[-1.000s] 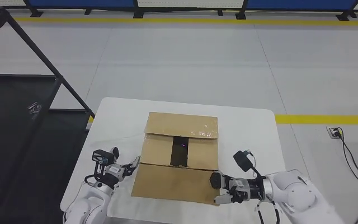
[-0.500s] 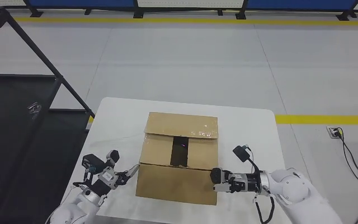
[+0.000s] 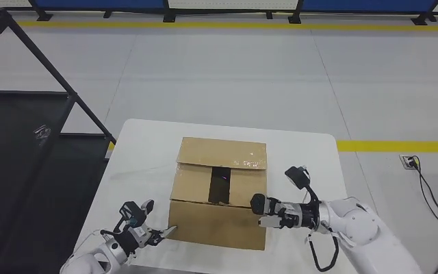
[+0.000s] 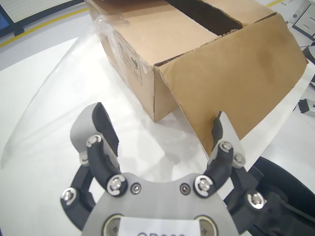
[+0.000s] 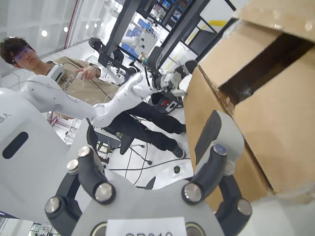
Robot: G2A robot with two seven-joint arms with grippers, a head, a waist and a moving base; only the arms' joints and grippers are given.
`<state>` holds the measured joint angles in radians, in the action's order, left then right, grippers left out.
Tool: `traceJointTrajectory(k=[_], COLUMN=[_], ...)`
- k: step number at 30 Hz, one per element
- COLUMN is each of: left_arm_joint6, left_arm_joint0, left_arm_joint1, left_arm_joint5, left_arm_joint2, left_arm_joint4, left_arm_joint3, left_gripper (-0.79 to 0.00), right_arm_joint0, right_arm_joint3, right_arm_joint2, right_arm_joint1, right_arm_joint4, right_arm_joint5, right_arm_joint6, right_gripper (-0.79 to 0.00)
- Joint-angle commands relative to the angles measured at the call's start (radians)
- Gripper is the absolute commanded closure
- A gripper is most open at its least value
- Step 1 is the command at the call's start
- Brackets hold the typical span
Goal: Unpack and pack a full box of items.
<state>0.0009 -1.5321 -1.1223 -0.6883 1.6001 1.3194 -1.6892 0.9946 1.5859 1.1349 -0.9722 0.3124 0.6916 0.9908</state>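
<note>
A brown cardboard box (image 3: pixel 220 178) stands mid-table, with a dark gap (image 3: pixel 220 183) between its top flaps. Its near flap (image 3: pixel 215 225) slopes down and outward toward the table's near edge. My left gripper (image 3: pixel 162 235) is open at that flap's outer left corner. In the left wrist view the flap (image 4: pixel 236 79) has its corner against the inside of one finger (image 4: pixel 219 128) of the open left gripper (image 4: pixel 160 128). My right gripper (image 3: pixel 260 209) is open at the box's near right corner, one finger (image 5: pixel 209 133) lying against the cardboard (image 5: pixel 270 128).
The white table (image 3: pixel 301 164) has bare room on both sides of the box and behind it. Its near edge is close to both grippers. A black frame (image 3: pixel 75 103) stands off the table's left side. Clear tape (image 4: pixel 108 23) hangs loose on a far box corner.
My left gripper drew back toward the near table edge, to the flap's outer corner. My right gripper moved from the flap's outer right corner up to the box's near right corner.
</note>
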Motion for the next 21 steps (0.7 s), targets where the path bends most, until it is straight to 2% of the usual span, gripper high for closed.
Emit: traceJointTrajectory(k=[1,9,13,17,19,21], left_arm_joint6=[0.000,-0.003,-0.003,-0.003,-0.003,-0.003], left_arm_joint0=[-0.001,-0.003,-0.003,-0.003,-0.003,-0.003], left_arm_joint1=[0.002,0.004,0.004,0.004,0.004,0.004], left_arm_joint5=[-0.009,-0.014,-0.014,-0.014,-0.014,-0.014], left_arm_joint2=[0.004,0.008,0.008,0.008,0.008,0.008], left_arm_joint4=[-0.004,-0.006,-0.006,-0.006,-0.006,-0.006], left_arm_joint3=[0.001,0.000,0.000,0.000,0.000,0.000], left_gripper=[-0.785,-0.785,-0.785,-0.785,-0.785,-0.785], right_arm_joint0=[0.000,0.000,0.029,-0.045,-0.099,-0.156], right_arm_joint3=[-0.001,-0.001,0.005,-0.118,-0.193,-0.283], right_arm_joint2=[0.001,0.001,0.000,-0.046,-0.085,-0.126], right_arm_joint1=[0.000,0.000,-0.005,-0.025,-0.043,-0.061], right_arm_joint4=[-0.002,-0.002,0.058,0.231,0.314,0.335], right_arm_joint5=[0.001,0.001,-0.009,-0.138,-0.165,-0.215], right_arm_joint6=[0.002,0.002,-0.070,-0.074,-0.054,-0.066], right_gripper=[-0.785,-0.785,-0.785,-0.785,-0.785,-0.785])
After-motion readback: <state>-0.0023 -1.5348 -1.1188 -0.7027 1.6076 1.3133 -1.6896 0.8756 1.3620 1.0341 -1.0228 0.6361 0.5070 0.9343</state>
